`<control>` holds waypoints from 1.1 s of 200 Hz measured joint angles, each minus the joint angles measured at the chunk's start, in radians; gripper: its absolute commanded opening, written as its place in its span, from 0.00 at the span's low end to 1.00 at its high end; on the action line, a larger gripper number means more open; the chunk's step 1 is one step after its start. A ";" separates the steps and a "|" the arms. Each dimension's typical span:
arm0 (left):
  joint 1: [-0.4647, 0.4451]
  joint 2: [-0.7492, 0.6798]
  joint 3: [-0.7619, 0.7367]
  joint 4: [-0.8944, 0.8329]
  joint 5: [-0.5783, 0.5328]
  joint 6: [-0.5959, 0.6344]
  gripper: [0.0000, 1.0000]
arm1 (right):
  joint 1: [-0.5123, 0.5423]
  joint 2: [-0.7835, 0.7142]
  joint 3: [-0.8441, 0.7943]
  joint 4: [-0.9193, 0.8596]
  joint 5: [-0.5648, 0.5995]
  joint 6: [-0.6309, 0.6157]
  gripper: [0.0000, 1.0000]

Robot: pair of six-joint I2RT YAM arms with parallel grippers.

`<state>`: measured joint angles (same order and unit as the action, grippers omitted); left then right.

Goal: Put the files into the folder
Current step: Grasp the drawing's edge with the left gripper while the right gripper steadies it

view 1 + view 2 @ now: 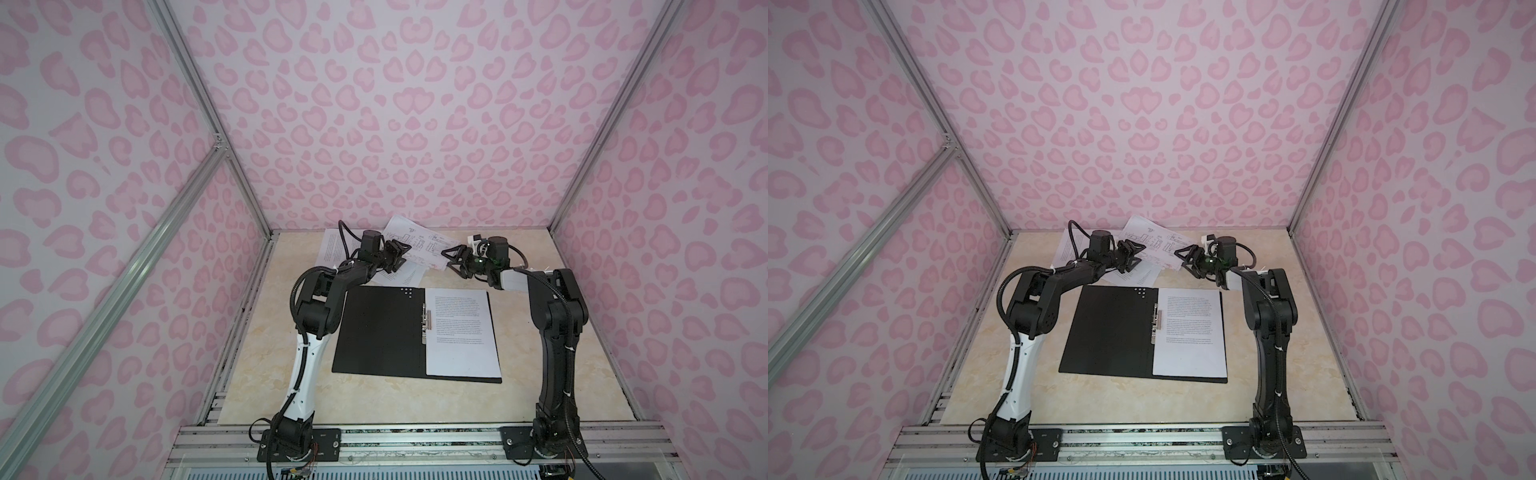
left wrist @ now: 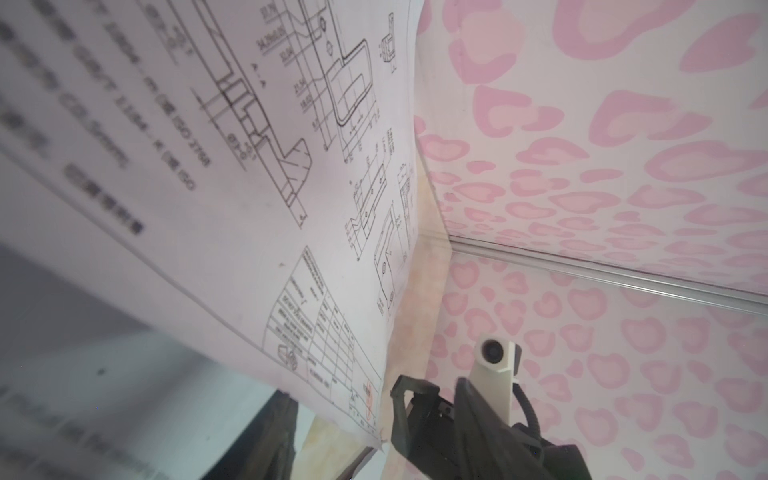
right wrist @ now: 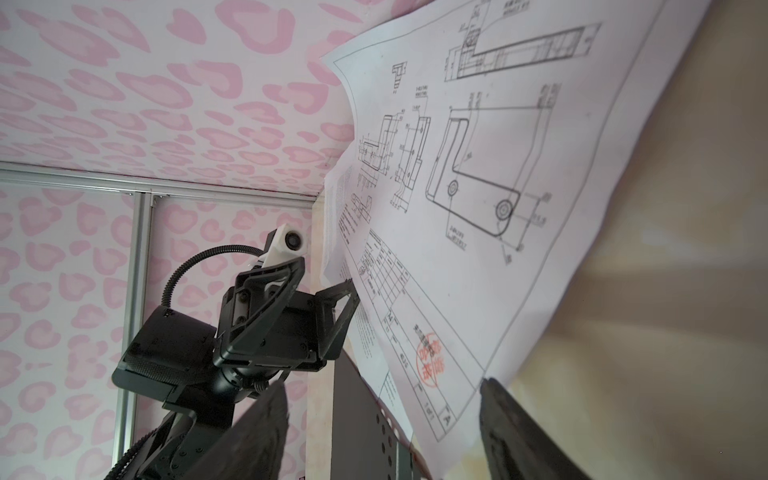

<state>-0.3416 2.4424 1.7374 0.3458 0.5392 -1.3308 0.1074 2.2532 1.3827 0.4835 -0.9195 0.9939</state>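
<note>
Two arms (image 1: 305, 365) bolted to a metal rail (image 1: 415, 436) along the near edge, seen in both top views. Just beyond the rail, a beige marbled table (image 1: 266, 374), bare down both sides.

On the middle of the table, flat and open, the folder (image 1: 378, 328) – black inside facing up, a metal clip (image 1: 426, 324) along the spine. On its right half a printed sheet (image 1: 461, 332), lying square, left edge just beside the clip. Left half bare but for a few white dots near the far edge.

Past the folder's far edge, both grippers facing each other across a drawing sheet (image 1: 419, 243), lifted and curled off the table near the back wall.
- Left gripper (image 1: 399, 255) at the sheet's left edge. Jaws partly apart in the right wrist view, the paper's edge at the tips; cannot tell whether pinched.
- Right gripper (image 1: 453, 259) at the sheet's right corner. Fingers (image 3: 266, 436) wide apart, the corner hanging between them; contact impossible to judge.

Beneath and beside the drawing sheet, more text sheets (image 1: 332, 245) flat on the table, one poking out towards the folder.

Farthest off, the room itself: walls (image 1: 415, 104) papered in pink heart-like spots on a pale ground, aluminium posts (image 1: 208, 116) up the corners, a slanted brace (image 1: 124, 270) across the left wall.
</note>
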 measured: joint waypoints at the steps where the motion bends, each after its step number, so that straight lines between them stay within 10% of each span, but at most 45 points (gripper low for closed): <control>1: 0.000 0.002 0.000 0.002 -0.001 -0.002 0.56 | 0.000 -0.003 -0.003 0.003 0.000 0.000 0.73; 77: 0.004 0.035 0.028 0.051 -0.111 -0.109 0.04 | -0.024 -0.207 -0.172 0.030 0.045 0.011 0.74; 115: 0.009 0.033 0.032 0.055 -0.115 -0.077 0.04 | -0.052 -0.405 -0.245 -0.111 0.091 -0.093 0.75; 220: 0.001 -0.058 0.004 -0.527 0.179 0.483 0.04 | -0.114 -0.795 -0.463 -0.444 0.192 -0.370 0.81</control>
<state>-0.3408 2.3840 1.7412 -0.1814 0.7181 -0.8474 -0.0067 1.4586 0.9192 0.0399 -0.7277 0.6243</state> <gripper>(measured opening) 0.051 0.814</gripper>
